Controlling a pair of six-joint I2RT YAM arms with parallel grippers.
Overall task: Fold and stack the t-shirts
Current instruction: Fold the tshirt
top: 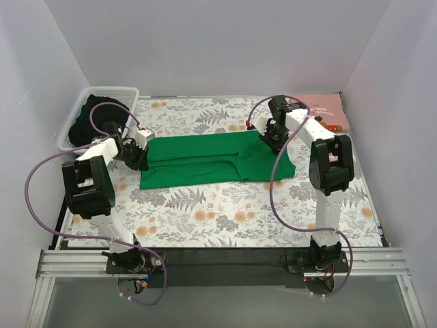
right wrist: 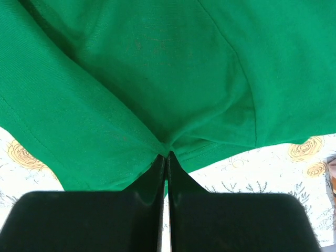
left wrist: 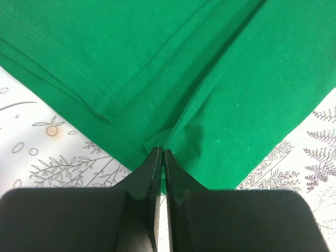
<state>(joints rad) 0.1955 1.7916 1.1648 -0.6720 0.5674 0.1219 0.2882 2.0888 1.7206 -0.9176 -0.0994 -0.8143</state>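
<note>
Top external: right arm (top: 307, 126) hides green tee (top: 205, 160) far corner

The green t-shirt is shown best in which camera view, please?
The top external view: it alone shows the whole green t-shirt, folded into a long strip. The wrist views show only patches pinched by the left pincer and right pincer.

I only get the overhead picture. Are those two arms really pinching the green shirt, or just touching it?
Observer: The left wrist view shows the left fingers shut, with the edge of the green t-shirt puckered between their tips.
Visitor: And the right arm?
Observer: Its camera shows the right fingers shut too, cloth gathered into creases at the tips.
Visitor: Which part does the left one hold?
Observer: An edge beside a stitched hem, where layers overlap.
</note>
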